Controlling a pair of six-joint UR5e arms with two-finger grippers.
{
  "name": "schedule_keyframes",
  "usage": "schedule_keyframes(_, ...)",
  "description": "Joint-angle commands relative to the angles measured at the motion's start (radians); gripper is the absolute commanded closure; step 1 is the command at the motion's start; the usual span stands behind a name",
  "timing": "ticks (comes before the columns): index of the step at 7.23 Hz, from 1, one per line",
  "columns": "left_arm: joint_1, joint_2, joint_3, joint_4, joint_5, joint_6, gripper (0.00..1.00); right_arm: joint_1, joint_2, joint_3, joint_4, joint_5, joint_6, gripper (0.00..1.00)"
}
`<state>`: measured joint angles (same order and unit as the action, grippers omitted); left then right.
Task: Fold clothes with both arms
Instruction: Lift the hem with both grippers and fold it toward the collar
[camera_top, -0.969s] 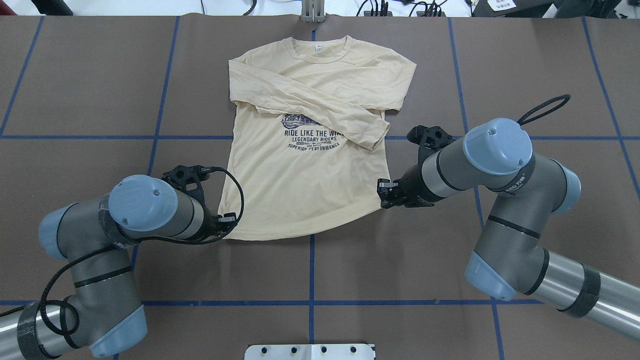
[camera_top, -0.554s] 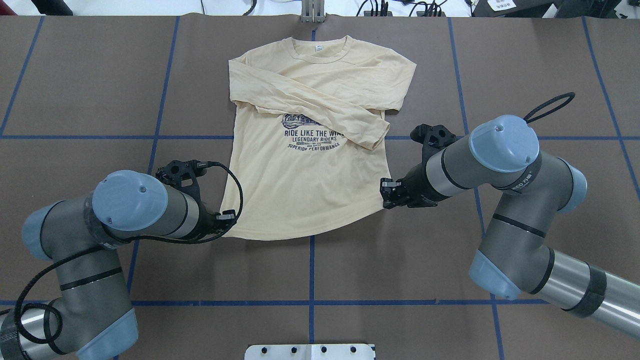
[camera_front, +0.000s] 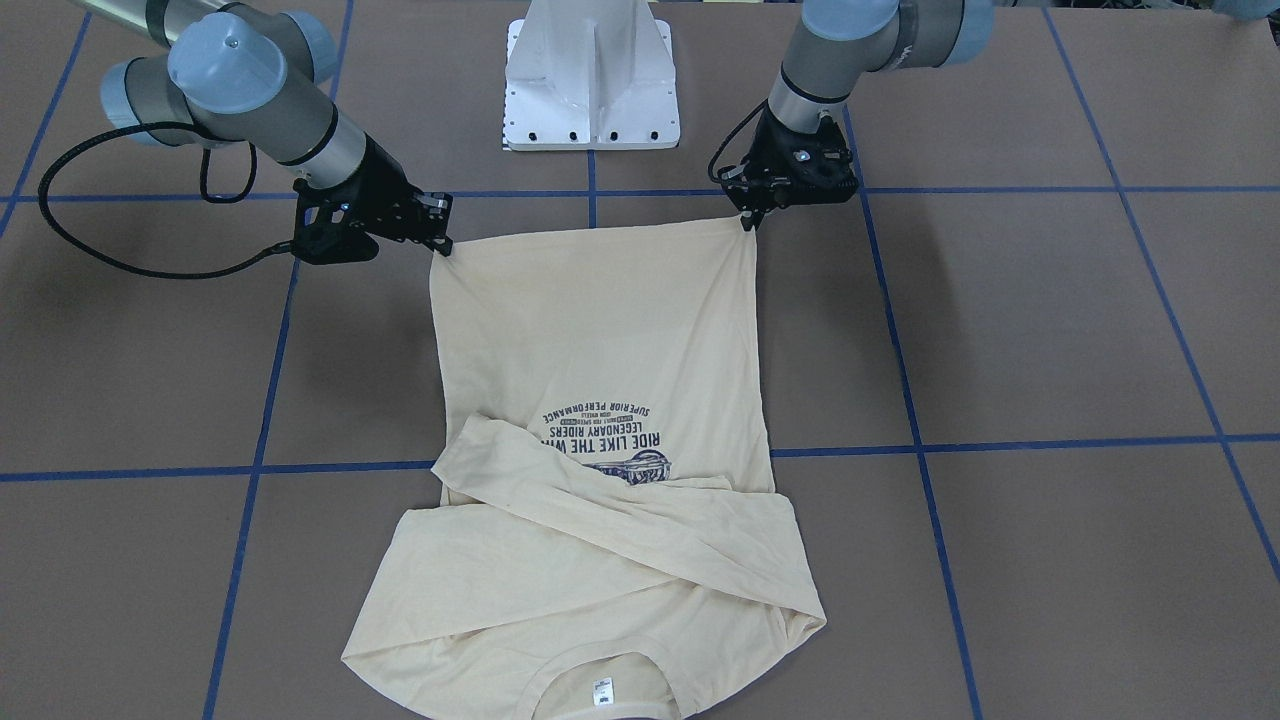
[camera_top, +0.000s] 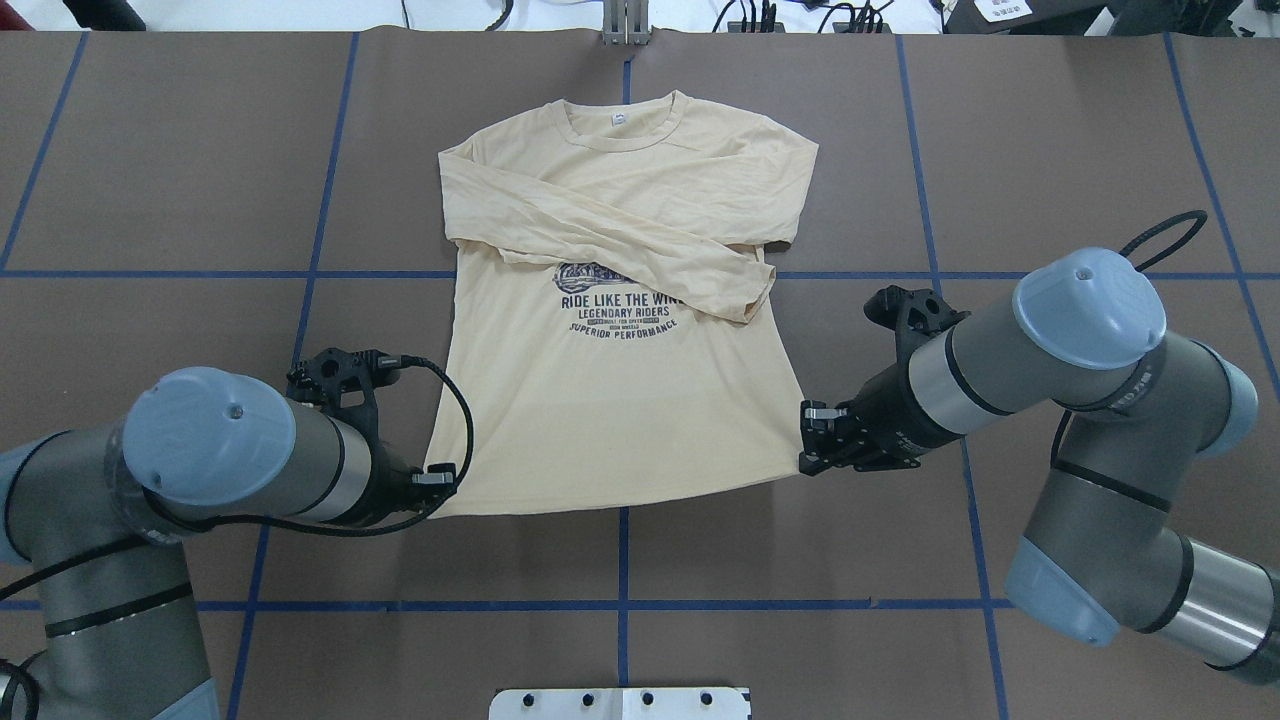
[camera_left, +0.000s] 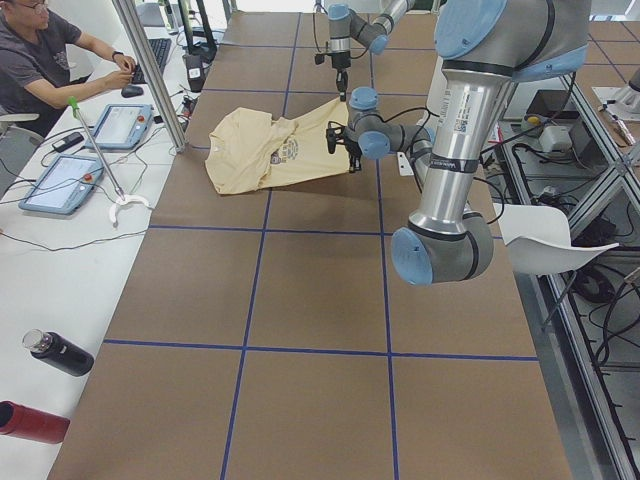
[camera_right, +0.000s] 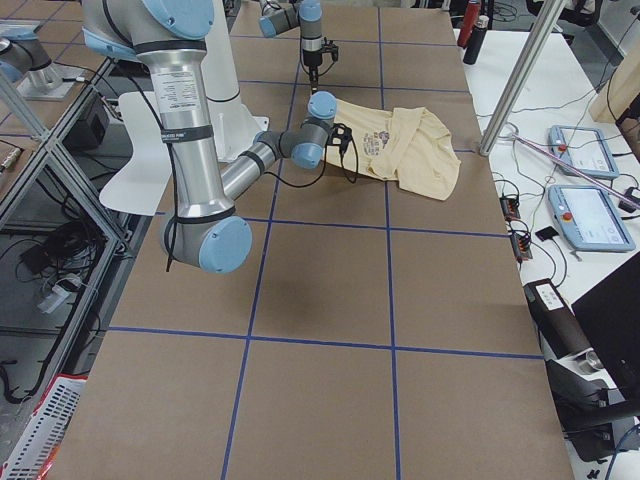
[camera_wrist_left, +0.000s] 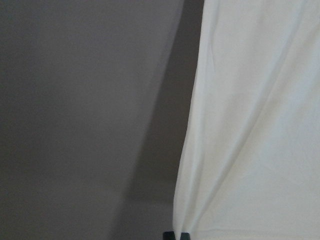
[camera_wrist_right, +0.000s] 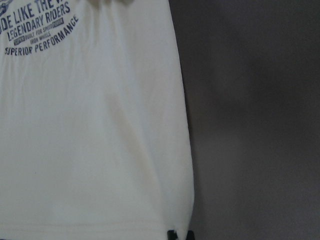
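Observation:
The cream-yellow shirt (camera_top: 620, 400) lies print side up on the brown table, collar at the far side, both sleeves folded across the chest. It also shows in the front view (camera_front: 600, 330). My left gripper (camera_top: 445, 490) is shut on the hem's left corner, seen in the front view (camera_front: 748, 218) and in the left wrist view (camera_wrist_left: 176, 235). My right gripper (camera_top: 803, 455) is shut on the hem's right corner, seen in the front view (camera_front: 440, 245) and in the right wrist view (camera_wrist_right: 177, 234). The hem is stretched taut between them, slightly raised.
The white pedestal (camera_front: 590, 80) stands at the robot's side of the table. Blue tape lines (camera_top: 622, 560) grid the brown cover. A metal post (camera_left: 150, 75), tablets (camera_left: 122, 125) and an operator (camera_left: 45, 60) are on the far side; bottles (camera_left: 55, 352) lie beside the table.
Both grippers have moved toward the robot while holding the hem corners. The right one has also moved outward. The whole shirt has slid toward the robot and the hem is stretched wider.

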<state>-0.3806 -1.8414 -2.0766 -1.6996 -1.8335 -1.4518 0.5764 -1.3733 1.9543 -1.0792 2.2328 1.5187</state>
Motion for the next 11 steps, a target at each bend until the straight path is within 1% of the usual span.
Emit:
schedule_keyframes(1,0.107,0.004,-0.034,0.04,-0.001,-0.001,1.0,-0.041,-0.059,0.061,0.004,0.147,0.062,1.0)
schedule_keyframes(2,0.132,0.002,-0.057,0.082,-0.009,-0.001,1.0,-0.053,-0.058,0.061,0.007,0.153,0.069,1.0)
schedule_keyframes(3,0.125,0.007,-0.097,0.092,-0.03,-0.001,1.0,-0.058,-0.043,0.057,0.01,0.151,0.067,1.0)
schedule_keyframes(4,0.1,0.004,-0.124,0.101,-0.049,-0.001,1.0,-0.034,-0.032,0.043,0.011,0.133,0.049,1.0)
schedule_keyframes(5,0.039,-0.008,-0.129,0.109,-0.052,0.004,1.0,0.035,0.011,0.011,0.013,0.116,0.025,1.0)
schedule_keyframes(6,-0.04,-0.022,-0.128,0.109,-0.062,0.033,1.0,0.109,0.076,-0.053,0.012,0.117,0.005,1.0)
schedule_keyframes(7,-0.147,-0.057,-0.119,0.113,-0.096,0.103,1.0,0.184,0.13,-0.105,0.01,0.122,-0.02,1.0)
schedule_keyframes(8,-0.237,-0.079,-0.091,0.112,-0.143,0.154,1.0,0.259,0.19,-0.164,0.008,0.125,-0.07,1.0)
schedule_keyframes(10,-0.326,-0.235,0.12,0.1,-0.142,0.159,1.0,0.342,0.307,-0.279,0.008,0.114,-0.081,1.0)
schedule_keyframes(11,-0.375,-0.275,0.194,0.068,-0.141,0.162,1.0,0.356,0.363,-0.34,0.01,0.049,-0.09,1.0)
